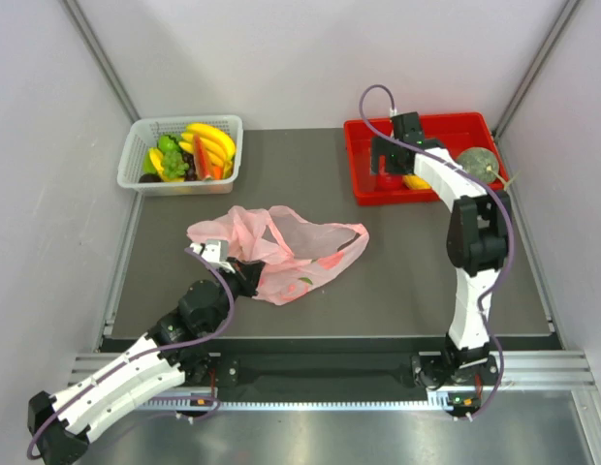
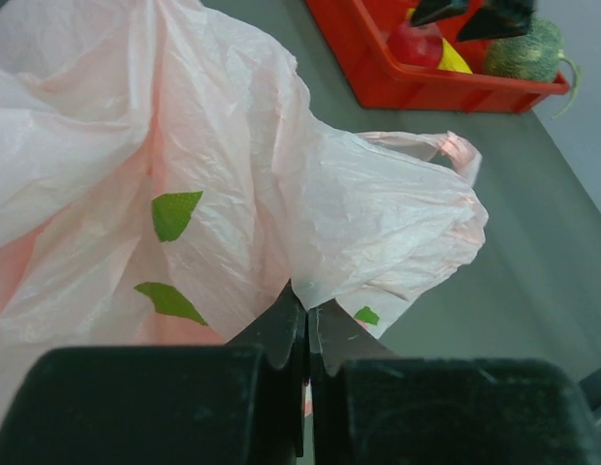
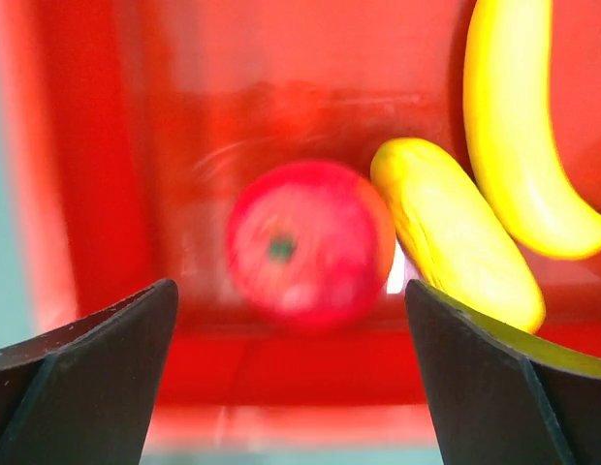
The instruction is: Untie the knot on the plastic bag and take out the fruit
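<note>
My left gripper (image 2: 307,325) is clenched on a fold of the pink plastic bag (image 1: 291,247), which lies crumpled left of centre on the table (image 1: 407,281), clear of every edge. My right gripper (image 3: 291,291) hangs released, jaws wide, inside the red tray (image 1: 456,124) at the back right, towards the tray's left end. Below it lie a blurred red fruit (image 3: 305,242) and yellow bananas (image 3: 456,232). The green melon (image 1: 478,162) sits at the tray's right end. Bare tabletop separates bag and tray. A white basket (image 1: 145,131) fills the back left corner.
</note>
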Controlling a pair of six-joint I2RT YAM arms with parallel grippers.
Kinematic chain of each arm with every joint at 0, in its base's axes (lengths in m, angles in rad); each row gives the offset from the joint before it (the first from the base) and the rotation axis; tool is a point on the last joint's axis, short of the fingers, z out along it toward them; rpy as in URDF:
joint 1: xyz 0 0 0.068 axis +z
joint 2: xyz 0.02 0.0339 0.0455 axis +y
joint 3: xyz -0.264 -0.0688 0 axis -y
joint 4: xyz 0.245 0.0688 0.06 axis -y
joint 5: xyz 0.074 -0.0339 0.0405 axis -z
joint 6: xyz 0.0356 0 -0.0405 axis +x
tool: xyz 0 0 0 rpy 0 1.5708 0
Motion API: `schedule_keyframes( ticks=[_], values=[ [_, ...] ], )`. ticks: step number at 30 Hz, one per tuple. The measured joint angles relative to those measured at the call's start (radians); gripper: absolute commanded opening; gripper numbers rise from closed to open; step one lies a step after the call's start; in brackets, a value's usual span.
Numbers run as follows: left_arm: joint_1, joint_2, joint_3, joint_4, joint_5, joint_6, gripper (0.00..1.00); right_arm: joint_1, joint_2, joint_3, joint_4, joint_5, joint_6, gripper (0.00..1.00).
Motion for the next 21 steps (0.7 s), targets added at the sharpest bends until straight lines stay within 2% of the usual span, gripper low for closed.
schedule_keyframes(
  ticks=[2,3,6,7,8,14,21],
  values=[
    [0.0,-0.004,0.001,-0.019,-0.032,-0.008,0.0,0.007,-0.104,-0.063,0.023,-0.037,-0.008,0.99],
    [0.0,-0.006,0.004,-0.04,-0.055,-0.019,0.07,0.014,-0.164,-0.099,0.037,-0.059,-0.013,1.0],
    [0.0,-0.011,0.013,-0.113,-0.14,-0.058,0.33,0.067,-0.344,-0.187,0.067,-0.102,-0.021,1.0],
    [0.0,-0.013,0.017,-0.138,-0.166,-0.072,0.44,0.1,-0.393,-0.2,0.07,-0.116,-0.028,1.0],
    [0.0,-0.018,0.019,-0.156,-0.189,-0.083,0.63,0.139,-0.43,-0.205,0.075,-0.129,-0.038,0.99],
    [0.0,-0.063,0.032,-0.231,-0.282,-0.137,0.99,0.389,-0.494,-0.269,0.129,-0.24,-0.077,1.0],
    [0.0,-0.113,0.079,-0.307,-0.374,-0.19,0.99,0.522,-0.392,-0.335,0.114,-0.333,-0.095,0.98]
  ],
)
